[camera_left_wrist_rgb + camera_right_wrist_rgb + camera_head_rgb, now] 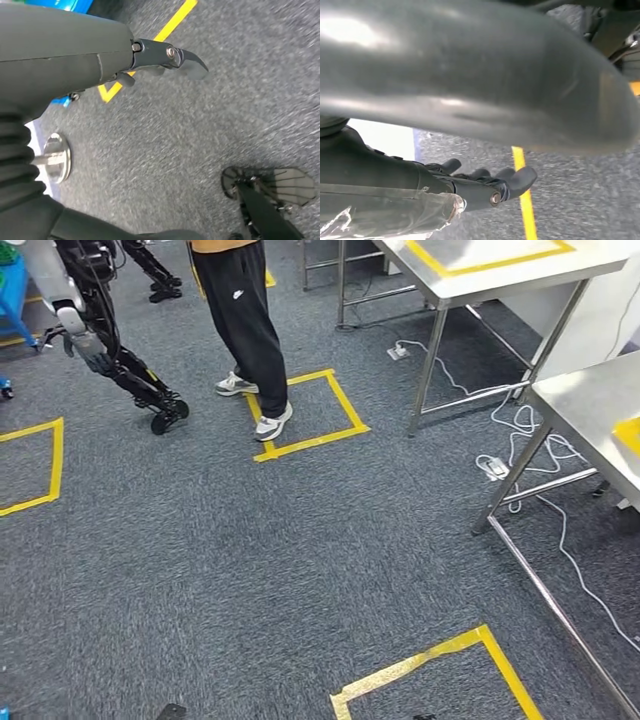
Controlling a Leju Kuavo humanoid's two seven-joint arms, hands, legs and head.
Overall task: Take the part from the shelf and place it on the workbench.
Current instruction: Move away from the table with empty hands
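Note:
My left hand (166,55) hangs over grey carpet with its dark fingers (188,62) stretched out and nothing in it. My right hand (486,187) also has its fingers (522,177) extended, with carpet showing in the gap under the thick grey thumb (471,75). Crinkled clear film (395,212) lies along that hand's side, and I cannot tell what it is. A steel workbench (589,405) with a yellow patch stands at the right. A second steel table (521,280) with a yellow tape frame stands further back on the right. A blue shelf corner (11,290) shows at the far left.
A person in black trousers (245,320) stands on a yellow tape square. Another robot's dark legs (136,375) stand at the far left. White cables (528,430) trail under the tables. A yellow tape square (438,660) lies on the carpet just ahead. A round metal foot (56,157) stands near my left hand.

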